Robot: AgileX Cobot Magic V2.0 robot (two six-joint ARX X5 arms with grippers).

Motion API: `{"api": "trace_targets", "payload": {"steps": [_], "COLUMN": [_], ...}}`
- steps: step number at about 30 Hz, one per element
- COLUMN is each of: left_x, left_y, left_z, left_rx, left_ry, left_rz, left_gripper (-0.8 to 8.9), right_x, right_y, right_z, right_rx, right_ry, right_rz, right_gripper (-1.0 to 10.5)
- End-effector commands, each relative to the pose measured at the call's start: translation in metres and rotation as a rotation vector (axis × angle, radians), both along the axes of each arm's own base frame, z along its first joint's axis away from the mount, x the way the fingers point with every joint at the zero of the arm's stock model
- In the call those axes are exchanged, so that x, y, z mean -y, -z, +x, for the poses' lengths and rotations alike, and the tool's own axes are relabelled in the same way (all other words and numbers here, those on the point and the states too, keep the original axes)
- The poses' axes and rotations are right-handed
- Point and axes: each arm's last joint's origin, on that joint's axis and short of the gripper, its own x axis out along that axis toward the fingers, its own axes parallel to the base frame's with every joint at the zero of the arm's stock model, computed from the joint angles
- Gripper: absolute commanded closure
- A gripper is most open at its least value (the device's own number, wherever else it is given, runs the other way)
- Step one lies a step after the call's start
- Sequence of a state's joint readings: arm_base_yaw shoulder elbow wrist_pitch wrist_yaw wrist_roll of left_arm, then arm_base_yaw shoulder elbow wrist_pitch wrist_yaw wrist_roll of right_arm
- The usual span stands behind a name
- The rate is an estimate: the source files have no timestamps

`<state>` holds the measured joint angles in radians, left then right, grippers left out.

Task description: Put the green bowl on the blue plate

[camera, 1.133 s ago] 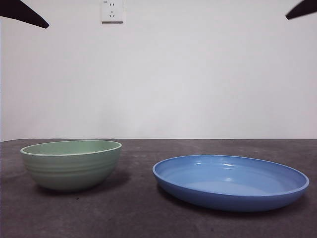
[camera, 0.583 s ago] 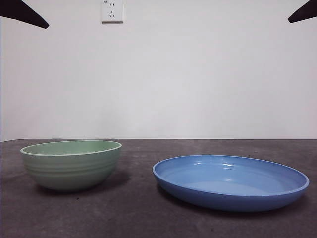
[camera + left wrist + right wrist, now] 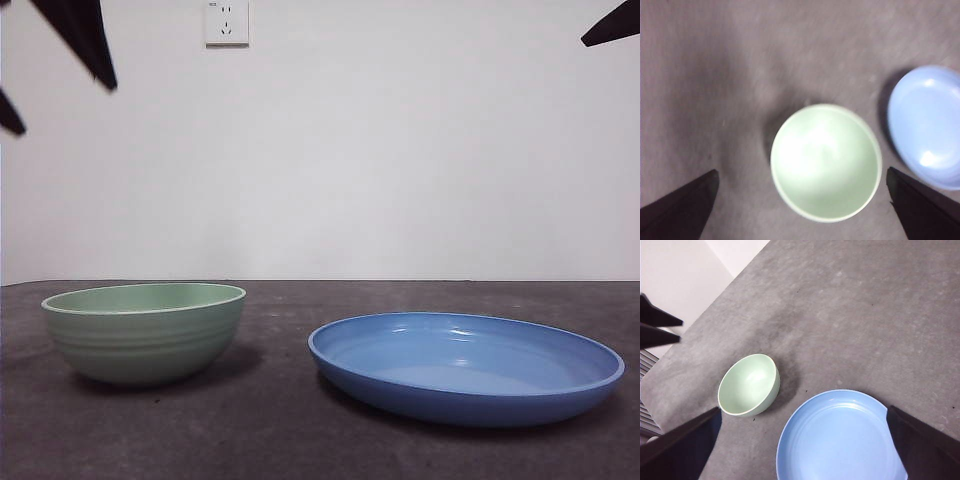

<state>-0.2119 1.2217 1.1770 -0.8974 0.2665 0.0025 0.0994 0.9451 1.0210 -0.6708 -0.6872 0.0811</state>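
1. The bowl (image 3: 144,332) stands upright on the dark table (image 3: 300,440), at the left of the front view, empty, its rim level
2. The plate (image 3: 465,366) lies flat on the table to the right of the bowl, a strip of bare table between them; the two do not touch
3. The left gripper (image 3: 800,210) hangs high above the bowl, tilted toward it; its jaws stand wide apart, one on each side of the bowl in the wrist view, and hold nothing
4. In the front view this gripper shows as black tips at the top left corner, well above the bowl
5. The right gripper (image 3: 805,445) is high above the plate's side of the table, jaws spread wide and holding nothing; in the front view it is only a black tip at the top right corner
6. A white wall socket (image 3: 227,21) sits on the far wall, above the bowl's side
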Motion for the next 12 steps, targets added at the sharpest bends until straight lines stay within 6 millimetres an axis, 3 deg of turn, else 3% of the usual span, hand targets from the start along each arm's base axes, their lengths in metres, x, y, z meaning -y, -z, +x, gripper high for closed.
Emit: {"api": "trace_targets", "payload": {"steps": [1,12], "left_x": [0.004,0.014], "left_y": [0.011,0.081], "left_z": [0.016,0.061], "left_rx": [-0.065,-0.339], "left_ry": [0.008,0.009], "left_rz": [0.027,0.085], "left_gripper": [1.61,1.98], "right_x": [-0.001,-0.001], "right_y": [-0.006,-0.006], "right_z": [0.001,0.001], "right_rx": [0.018,0.006], "right_ry": [-0.008,-0.001], "right_rz": [0.004,0.013], "right_gripper": [3.6,3.6]}}
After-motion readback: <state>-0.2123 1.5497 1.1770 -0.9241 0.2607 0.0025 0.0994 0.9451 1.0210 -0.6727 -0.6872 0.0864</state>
